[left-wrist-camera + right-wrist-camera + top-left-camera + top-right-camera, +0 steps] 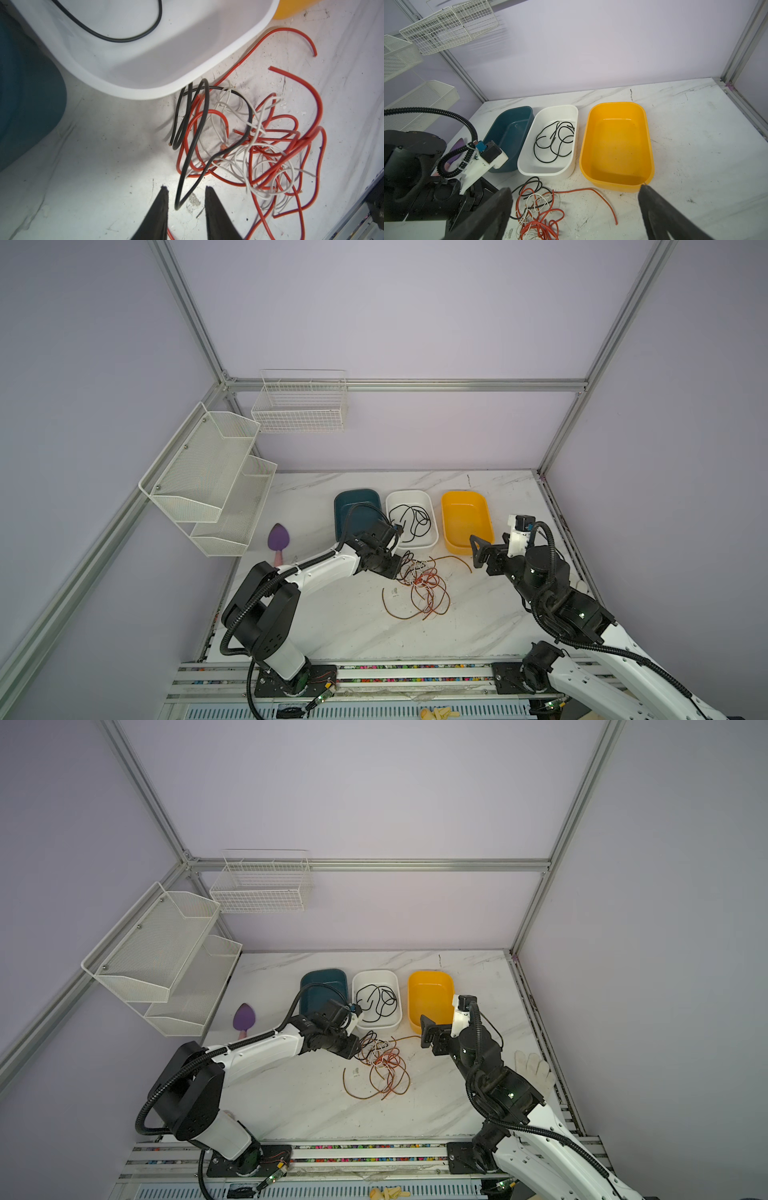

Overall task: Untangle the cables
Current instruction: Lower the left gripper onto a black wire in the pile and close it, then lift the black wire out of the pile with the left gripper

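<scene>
Sprawling over the middle of the marble table, just in front of a row of three bins, the tangle of red, white and black cables is not yet sorted. The yellow bin and the teal bin look empty. The white bin between them holds one black cable, lying loose and clear of the heap.

The left gripper is down at the tangle's left edge. The right gripper hangs above the table on the right, jaws spread wide and holding nothing.

In the left wrist view the left jaws stand a narrow way apart. A black loop lies between the fingertips, and as far as I can tell it is not pinched yet.

The risk lies in where that loop leads. It runs on through the red loops and among the white strands. A straight pull would likely drag the whole clump along or cinch a crossing tight, with nothing pinning the rest down. The wire is thin and round, so a grip on the very tip of the bend could let it slip out. The white bin's wall is just beside the heap and could be nudged.
</scene>
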`<state>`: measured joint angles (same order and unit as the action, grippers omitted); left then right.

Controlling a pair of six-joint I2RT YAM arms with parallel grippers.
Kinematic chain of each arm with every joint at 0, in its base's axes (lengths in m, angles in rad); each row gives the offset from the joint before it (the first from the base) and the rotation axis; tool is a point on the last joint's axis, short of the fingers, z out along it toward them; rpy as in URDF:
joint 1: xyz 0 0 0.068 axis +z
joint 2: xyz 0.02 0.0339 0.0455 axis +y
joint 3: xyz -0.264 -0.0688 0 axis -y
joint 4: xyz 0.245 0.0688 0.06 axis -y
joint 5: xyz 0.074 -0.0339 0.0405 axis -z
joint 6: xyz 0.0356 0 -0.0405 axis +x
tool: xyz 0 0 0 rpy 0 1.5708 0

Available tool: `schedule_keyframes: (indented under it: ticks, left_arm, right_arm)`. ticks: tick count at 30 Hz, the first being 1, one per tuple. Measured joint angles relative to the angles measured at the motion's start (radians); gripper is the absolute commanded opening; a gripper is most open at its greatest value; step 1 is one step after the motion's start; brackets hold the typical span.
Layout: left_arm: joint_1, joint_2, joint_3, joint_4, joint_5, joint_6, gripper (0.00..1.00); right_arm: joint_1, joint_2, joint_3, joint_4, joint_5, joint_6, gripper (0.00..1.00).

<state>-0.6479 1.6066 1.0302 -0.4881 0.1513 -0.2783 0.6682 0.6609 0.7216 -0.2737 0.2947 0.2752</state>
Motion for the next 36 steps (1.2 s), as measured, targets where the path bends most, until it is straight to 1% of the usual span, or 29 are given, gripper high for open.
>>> schedule_keyframes:
  ticks: [8, 12, 16, 19, 26, 30, 36]
  left_arm:
    - [0.006, 0.004, 0.000, 0.000, 0.014, 0.000, 0.19]
    - [0.010, 0.015, 0.000, -0.001, 0.022, 0.000, 0.18]
    - [0.012, 0.023, 0.000, -0.005, 0.028, -0.001, 0.13]
    - [0.013, 0.025, 0.000, -0.008, 0.029, 0.000, 0.12]
    - [0.013, 0.025, 0.008, -0.016, 0.039, 0.000, 0.01]
    - [0.013, 0.011, 0.010, -0.026, 0.050, -0.005, 0.00]
    - [0.000, -0.079, 0.016, -0.087, 0.054, -0.018, 0.00]
  right_arm:
    - [0.000, 0.000, 0.000, 0.000, 0.000, 0.000, 0.98]
    - [0.000, 0.000, 0.000, 0.000, 0.000, 0.000, 0.98]
    - [0.001, 0.000, 0.000, 0.000, 0.000, 0.000, 0.98]
    - [0.001, 0.000, 0.000, 0.000, 0.000, 0.000, 0.98]
    - [0.003, 0.000, 0.000, 0.000, 0.000, 0.000, 0.98]
    - [0.006, 0.000, 0.000, 0.000, 0.000, 0.000, 0.98]
    - [0.007, 0.000, 0.000, 0.001, 0.000, 0.000, 0.98]
